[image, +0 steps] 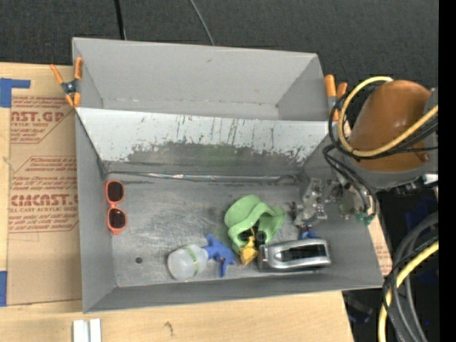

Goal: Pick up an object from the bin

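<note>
Silver device with a dark window [296, 254], stapler-like in shape, is shown lying flat at the lower right of the floor of the grey metal bin [199, 130]. Of the loose things it lies nearest to the tool [311, 206], which is seen just above it in the frame, close to the bin's right wall. Whether the tool is spread or pressed together cannot be told. A crumpled green piece [248, 218] is seen just left of the tool, with a small yellow piece [248, 252] at its lower edge, beside the device's left end. Further left, a translucent white spray bottle [187, 263] lies with its blue trigger head. Orange sunglasses [114, 206] are set against the left wall, well apart. The arm's orange cover [388, 123] is seen at the right of the frame.
</note>
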